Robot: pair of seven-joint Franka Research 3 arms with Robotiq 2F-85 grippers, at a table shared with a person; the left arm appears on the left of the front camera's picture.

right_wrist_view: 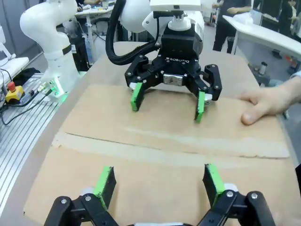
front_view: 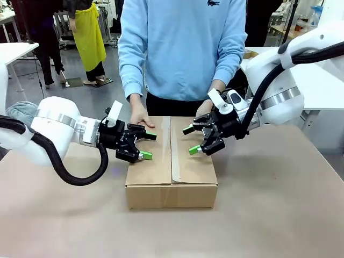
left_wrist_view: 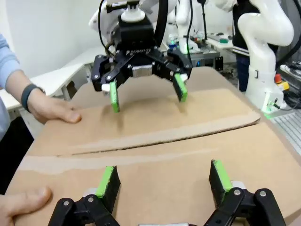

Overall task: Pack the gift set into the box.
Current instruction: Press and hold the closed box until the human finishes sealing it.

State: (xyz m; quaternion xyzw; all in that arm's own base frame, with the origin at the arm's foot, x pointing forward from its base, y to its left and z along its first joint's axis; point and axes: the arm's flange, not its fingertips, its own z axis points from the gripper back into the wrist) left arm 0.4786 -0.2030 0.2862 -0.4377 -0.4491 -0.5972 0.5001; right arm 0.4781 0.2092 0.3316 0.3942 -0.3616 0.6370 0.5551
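Facing each other across the box [front_view: 172, 196], which sits mid-bench [front_view: 279, 215] with its flaps folded down, the left gripper [front_view: 149, 145] hangs open over the left flap and the right gripper [front_view: 190, 140] open over the right. The centre seam [front_view: 171, 153] runs near to far between them, about equally close to both. The person's hands [front_view: 141, 117] rest on the far edge.

Counted: one box [front_view: 172, 177] on one table [front_view: 279, 215]. Two grippers: left gripper [front_view: 149, 145], right gripper [front_view: 189, 140]. Two hands of one person: first hand [front_view: 141, 117], second hand [front_view: 204, 109].
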